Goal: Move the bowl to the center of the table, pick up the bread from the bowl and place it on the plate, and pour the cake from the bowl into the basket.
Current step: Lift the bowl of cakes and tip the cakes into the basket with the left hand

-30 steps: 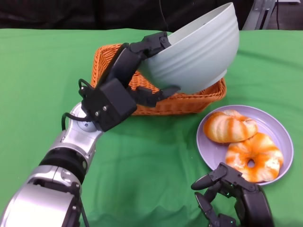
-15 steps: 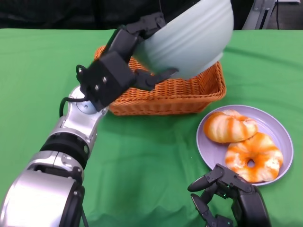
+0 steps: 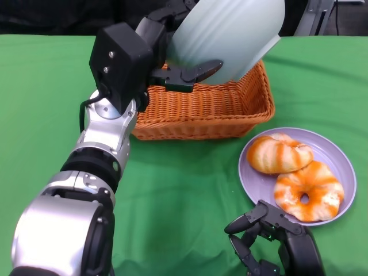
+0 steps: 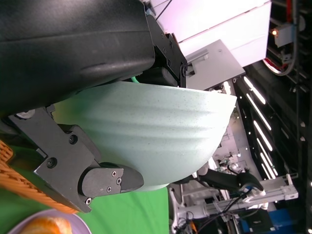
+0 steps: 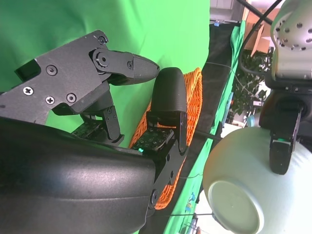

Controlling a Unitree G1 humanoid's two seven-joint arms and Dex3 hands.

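**A:** While tipped steeply above the orange woven wicker basket (image 3: pixel 207 112), held the pale green ribbed ceramic bowl (image 3: pixel 230 40) high in the black left hand (image 3: pixel 146 52). Pinched it hard, with fingers hooked over the rim and a thumb pressed under the outer wall. Turned the mouth away toward the far side, and showed only the outside and the base to the head and right wrist views.

**B:** Spotted any cake?

**A:** None. Could not tell whether lodged inside the bowl or already down in the basket, with the bowl's inside out of sight and much of the basket floor blocked.

**B:** And the bread?

**A:** Found two orange-streaked glazed bread rings (image 3: pixel 279 152) lying side by side and touching on the round lilac plate (image 3: pixel 339 161), just beside the basket on the green tablecloth (image 3: pixel 184 190). Judged that step finished.

**B:** Right hand (image 3: pixel 270 241)?

**A:** Hung low, near the plate's closest edge, with fingers closed and nothing clutched.

**B:** So what looked risky?

**A:** Mostly the height and the angle. Poured from so far up, could have sent the cake bouncing off the wicker and over the far wall onto the cloth. Could also have lost the bowl itself, smooth, steeply canted and trusted to one pinch at the rim. If jolted or rotated further, might have slid free and dropped onto the basket. If lowered carelessly, might have clipped the basket rim and shoved it toward the plate.
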